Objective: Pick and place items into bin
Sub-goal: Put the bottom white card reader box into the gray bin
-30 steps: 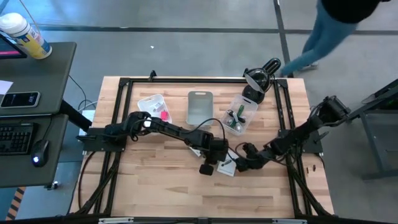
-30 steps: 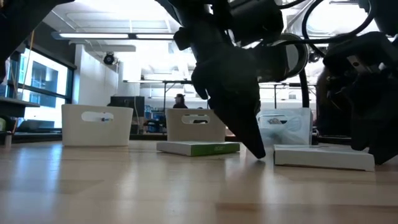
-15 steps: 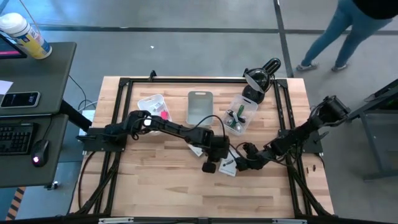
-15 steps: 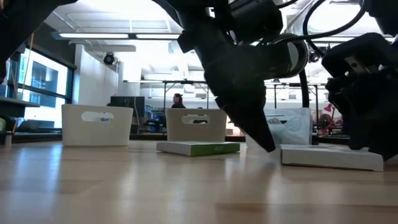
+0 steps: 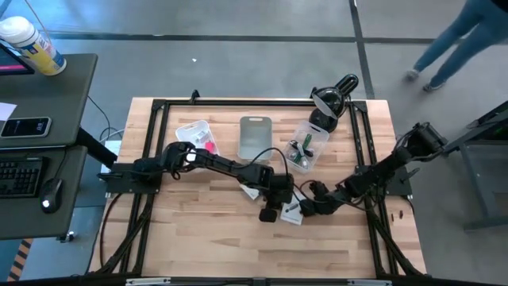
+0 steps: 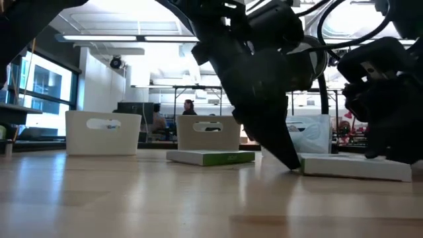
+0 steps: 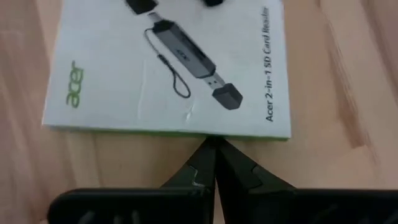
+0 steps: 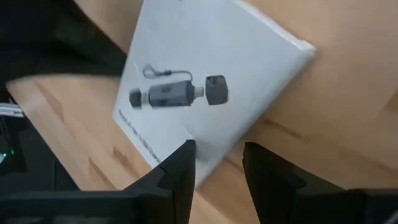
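Two white cards (image 6: 210,157), three bins (image 5: 255,137)

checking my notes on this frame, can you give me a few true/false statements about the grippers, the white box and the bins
1. The left gripper is shut, its tips at the edge of the white card reader box. True.
2. The right gripper is shut with its fingers pressed together. False: its fingers stand apart, with an edge of the box between them in the right wrist view.
3. The white box lies flat on the table. True.
4. The middle bin holds the pink item. False: the pink item shows in the left bin.
5. Both arms are parked at the table's back edge. False: both grippers meet at the box near the table's middle.
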`<state>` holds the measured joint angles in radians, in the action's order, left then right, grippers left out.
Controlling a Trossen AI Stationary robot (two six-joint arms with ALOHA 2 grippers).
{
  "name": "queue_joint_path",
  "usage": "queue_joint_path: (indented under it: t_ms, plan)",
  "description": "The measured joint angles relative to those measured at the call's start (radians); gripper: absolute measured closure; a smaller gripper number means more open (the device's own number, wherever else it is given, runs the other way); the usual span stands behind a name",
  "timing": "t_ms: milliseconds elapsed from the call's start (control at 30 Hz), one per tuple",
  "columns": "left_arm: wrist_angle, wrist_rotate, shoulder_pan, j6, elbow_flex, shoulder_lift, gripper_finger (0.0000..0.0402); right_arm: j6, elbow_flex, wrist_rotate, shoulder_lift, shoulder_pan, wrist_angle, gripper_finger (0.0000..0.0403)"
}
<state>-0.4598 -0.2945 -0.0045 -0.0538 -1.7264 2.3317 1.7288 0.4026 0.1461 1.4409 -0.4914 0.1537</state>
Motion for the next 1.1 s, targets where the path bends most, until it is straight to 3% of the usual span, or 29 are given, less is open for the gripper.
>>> queue_joint_path:
  t_ms: [700, 900, 1100]
  plan:
    - [0.085, 0.000, -0.016, 0.069, 0.004, 0.016, 0.0402, -0.081, -0.008, 0.091, 0.003, 0.014, 0.093, 0.0274]
    - [0.084, -0.001, -0.016, 0.060, 0.004, 0.016, 0.0402, -0.097, -0.007, 0.077, 0.003, -0.003, 0.116, 0.0274]
    - [0.071, 0.010, -0.016, 0.047, 0.004, 0.016, 0.0402, -0.093, -0.005, -0.007, -0.005, -0.072, 0.189, 0.0275]
